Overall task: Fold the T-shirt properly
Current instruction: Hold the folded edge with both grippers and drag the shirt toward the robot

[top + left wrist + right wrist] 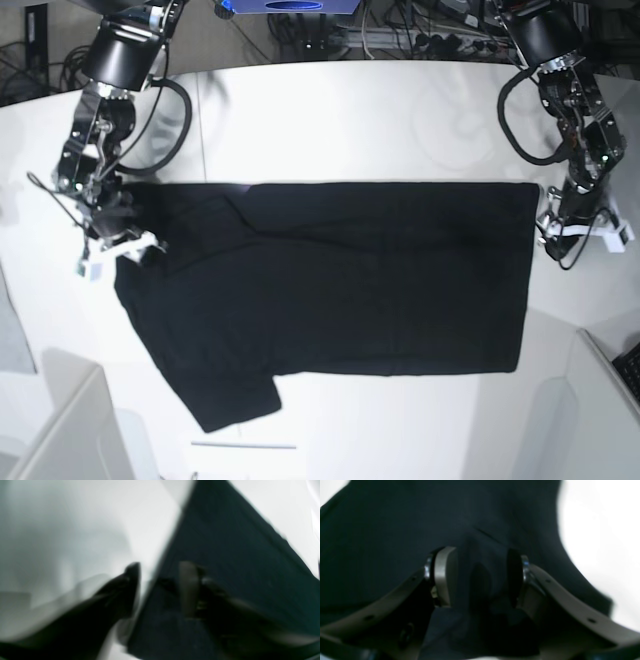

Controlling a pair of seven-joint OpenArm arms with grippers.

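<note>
Base view: T-shirt [340, 280] flat between both grippers.

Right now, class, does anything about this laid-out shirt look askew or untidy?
Yes. The T-shirt lies mostly flat on the white table, but one sleeve juts out unfolded at the near edge, and fabric bunches between the right gripper jaws.

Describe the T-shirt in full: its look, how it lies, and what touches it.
The T-shirt is plain black, soft knit cloth, spread flat on the white table, lying sideways across the base view. No print or label shows. One short sleeve sticks out at the lower left; the far right edge runs straight. The right hand has its open fingers either side of a bunched fold at the left end. The left hand, open, straddles the right edge.
</note>
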